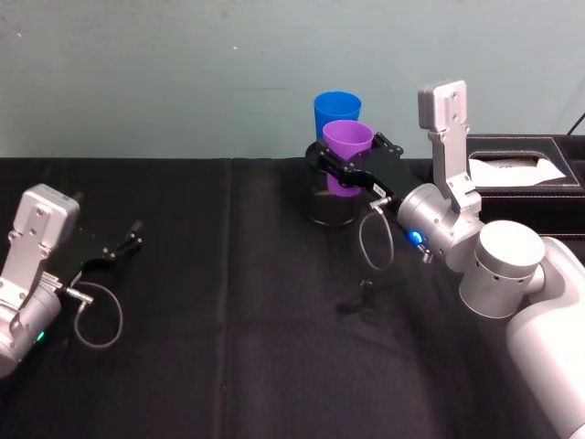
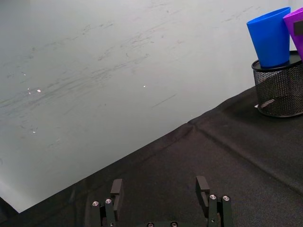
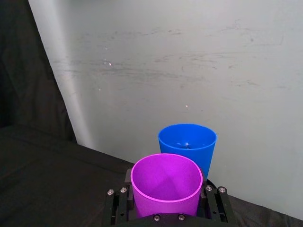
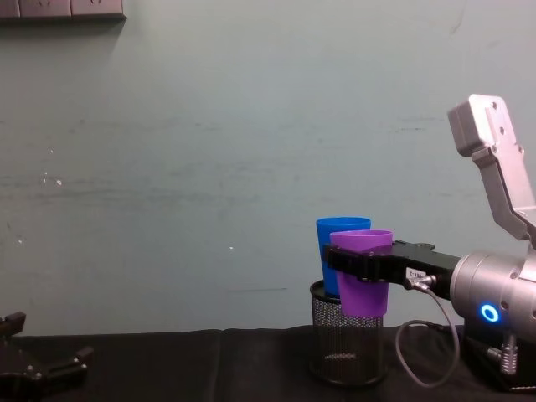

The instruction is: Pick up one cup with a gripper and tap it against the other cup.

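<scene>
My right gripper [image 1: 352, 155] is shut on the purple cup [image 1: 347, 139], holding it upright in the air by its sides. The purple cup [image 4: 362, 268] hangs just in front of the blue cup [image 4: 339, 226], their rims close together; whether they touch I cannot tell. The blue cup [image 1: 335, 107] stands upright on top of a black wire-mesh pen holder [image 1: 329, 206] at the back of the table. In the right wrist view the purple cup [image 3: 165, 184] sits between the fingers, with the blue cup [image 3: 187, 142] right behind it. My left gripper [image 1: 128, 240] rests open at the far left.
A black tissue box [image 1: 521, 160] stands at the back right, beside my right arm. A small dark object [image 1: 366, 285] lies on the black cloth [image 1: 228, 302] below the right gripper. The wall [image 4: 209, 167] rises directly behind the pen holder [image 4: 345, 343].
</scene>
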{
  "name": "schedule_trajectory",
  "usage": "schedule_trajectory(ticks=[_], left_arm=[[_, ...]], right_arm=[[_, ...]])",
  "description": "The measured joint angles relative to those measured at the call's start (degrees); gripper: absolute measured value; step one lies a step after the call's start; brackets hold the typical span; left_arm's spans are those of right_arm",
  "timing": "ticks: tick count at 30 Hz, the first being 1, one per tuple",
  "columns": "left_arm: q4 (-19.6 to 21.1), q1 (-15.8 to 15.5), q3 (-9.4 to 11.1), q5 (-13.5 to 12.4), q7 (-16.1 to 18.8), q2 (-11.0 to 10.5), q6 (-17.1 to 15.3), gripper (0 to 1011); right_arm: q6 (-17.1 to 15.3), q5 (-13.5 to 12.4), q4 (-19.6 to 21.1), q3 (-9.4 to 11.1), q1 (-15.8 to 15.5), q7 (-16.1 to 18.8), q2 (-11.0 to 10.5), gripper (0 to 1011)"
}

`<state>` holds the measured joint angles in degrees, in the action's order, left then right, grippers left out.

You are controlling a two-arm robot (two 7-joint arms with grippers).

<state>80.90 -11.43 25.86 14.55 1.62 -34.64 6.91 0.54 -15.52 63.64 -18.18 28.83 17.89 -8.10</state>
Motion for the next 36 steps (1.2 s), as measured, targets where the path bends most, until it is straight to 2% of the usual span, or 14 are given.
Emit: schedule_trajectory(ticks=[36], left_arm=[[0.0, 0.0, 0.0, 0.0, 0.0, 0.0, 0.0, 1000]], right_arm=[[-0.01, 0.0, 0.06, -0.05, -0.05, 0.02, -0.01, 735]])
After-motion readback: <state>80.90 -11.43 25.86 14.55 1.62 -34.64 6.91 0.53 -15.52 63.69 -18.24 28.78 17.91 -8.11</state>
